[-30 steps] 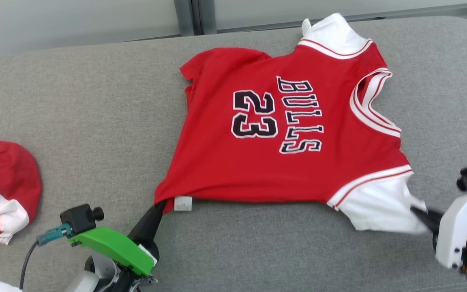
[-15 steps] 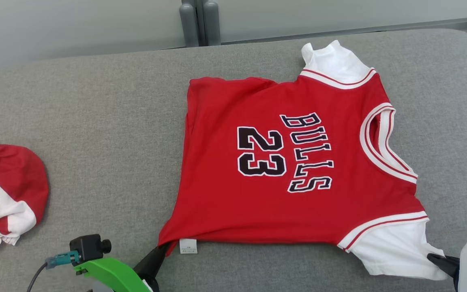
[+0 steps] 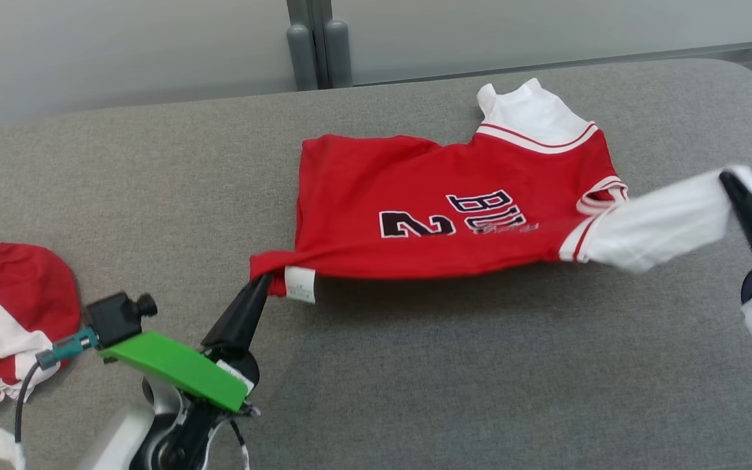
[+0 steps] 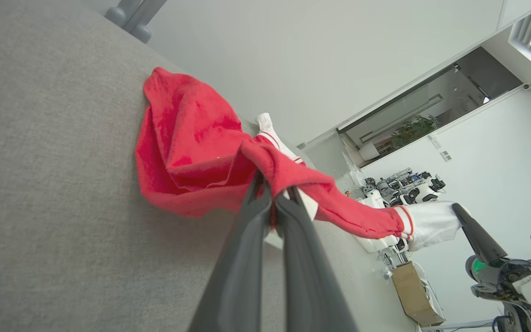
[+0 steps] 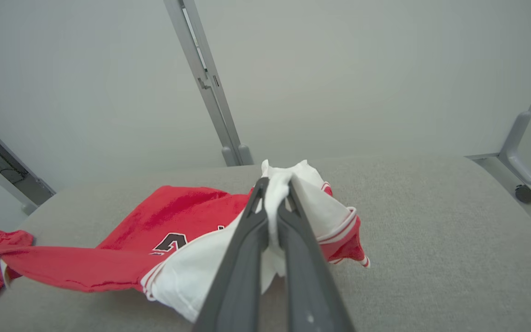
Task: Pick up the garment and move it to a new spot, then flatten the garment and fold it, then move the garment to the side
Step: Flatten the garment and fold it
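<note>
Nearest, a broad strip of the grey desk [image 3: 454,391] is now lying bare where the garment's [image 3: 376,189] near edge was resting flat a second ago. Well apart at the near left, a spare red-and-white cloth [image 3: 4,313] is sitting crumpled. The left gripper [image 3: 265,282] is clamping shut on the red hem corner beside the white label [image 3: 300,284]. The right gripper [image 3: 732,183] is pinching the white sleeve at the right. Both are holding that edge off the desk and carrying it toward the far side, so the raised edge is cutting off the lower lettering. I judge the fold to be under way, flattening done. Farther back, the garment's far half is lying flat mid-desk. The left wrist view is showing the hem bunching between its closed fingers and the lifted edge sagging toward the right gripper, which the head view is flattening out. The right wrist view is showing white cloth squeezed between its own fingers.
</note>
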Tool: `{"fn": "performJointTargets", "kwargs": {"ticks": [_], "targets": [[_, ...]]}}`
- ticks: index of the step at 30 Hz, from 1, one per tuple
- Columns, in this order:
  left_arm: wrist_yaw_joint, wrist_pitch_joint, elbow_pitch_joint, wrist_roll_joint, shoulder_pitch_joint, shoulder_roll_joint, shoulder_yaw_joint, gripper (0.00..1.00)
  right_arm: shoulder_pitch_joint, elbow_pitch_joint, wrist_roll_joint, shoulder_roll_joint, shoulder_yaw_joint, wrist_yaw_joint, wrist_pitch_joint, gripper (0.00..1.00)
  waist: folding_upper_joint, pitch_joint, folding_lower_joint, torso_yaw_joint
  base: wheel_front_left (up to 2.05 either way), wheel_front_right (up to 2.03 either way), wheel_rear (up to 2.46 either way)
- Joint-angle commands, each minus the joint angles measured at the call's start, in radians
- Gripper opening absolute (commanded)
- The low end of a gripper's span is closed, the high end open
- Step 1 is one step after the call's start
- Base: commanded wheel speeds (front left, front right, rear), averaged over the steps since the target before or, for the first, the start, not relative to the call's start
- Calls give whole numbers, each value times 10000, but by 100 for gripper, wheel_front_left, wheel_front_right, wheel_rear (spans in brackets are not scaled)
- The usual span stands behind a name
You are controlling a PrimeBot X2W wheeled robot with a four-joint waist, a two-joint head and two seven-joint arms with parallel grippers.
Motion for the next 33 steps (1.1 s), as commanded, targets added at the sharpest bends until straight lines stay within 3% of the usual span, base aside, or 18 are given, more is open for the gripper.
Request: {"fn": "performJointTargets", "kwargs": {"ticks": [1,5,13,24,28,33], "targets": [[-89,91,-93,-41,-493,-8,78,0,-589,35,-131,-22,-26,-4,-437,0,0,3,1,-5,0,0,0],[-114,672,69,9,-2007,154,218,0,-2366,445,-599,-406,493,-4,-1351,0,0,79,1,-105,0,0,0],[455,1496,832,456,-5419,664,913,0,-6672,2239,-1511,-429,1651,-6,-2755,0,0,423,1,-589,0,0,0],[975,1915,1323,972,-8020,630,1010,0,-9825,4454,-2012,-246,2020,-7,-3219,0,0,2082,1,-750,0,0,0],[962,1086,1943,1907,-8694,622,952,0,-10431,5465,-2551,183,1969,-7,-3941,0,0,2747,1,-876,0,0,0],[556,-1321,2639,3323,-9687,362,1150,0,-11538,6095,-3832,723,1362,-12,-6563,0,0,3069,1,-950,0,0,0]]}}
